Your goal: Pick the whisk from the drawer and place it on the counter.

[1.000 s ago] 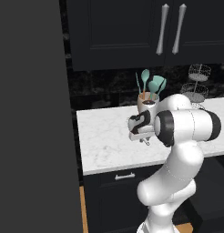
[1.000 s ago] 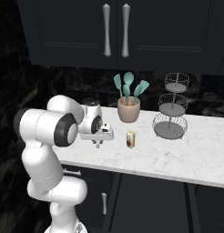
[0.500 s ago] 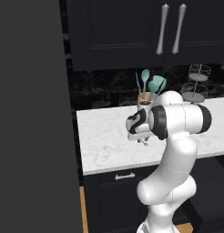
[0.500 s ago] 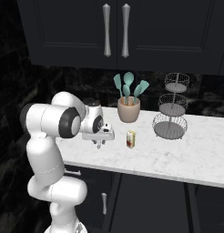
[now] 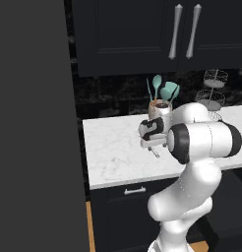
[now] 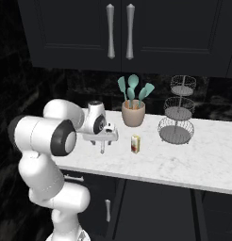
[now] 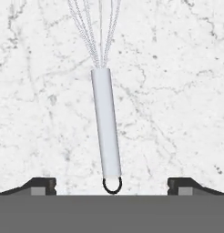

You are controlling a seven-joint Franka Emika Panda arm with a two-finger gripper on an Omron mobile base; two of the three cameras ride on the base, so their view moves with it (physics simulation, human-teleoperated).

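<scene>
Between the spread jaws (image 7: pixel 112 186), nothing is pinched: the fingertips (image 7: pixel 40 185) are seen well apart at either side, w/ the whisk (image 7: pixel 106 123) lying free on the white marble desk (image 7: pixel 177 91), handle ring toward the hand, wire loops pointing away. Whisk thus judged released, placement prob. done. From the right base view, jaws (image 6: pixel 103 147) hang just above the desk (image 6: pixel 193 164), tipped downward. Nearby a small carton (image 6: pixel 135 143), utensil crock (image 6: pixel 133 113) and wire stand (image 6: pixel 177 115) are set back; room upward is open for retreat.

whisk (image 7: pixel 106 123): flat on the desk (image 7: pixel 177 91), between my fingers (image 7: pixel 40 185)
utensil pot (image 6: pixel 133 113): behind, tiered basket (image 6: pixel 177 115) to its right
</scene>
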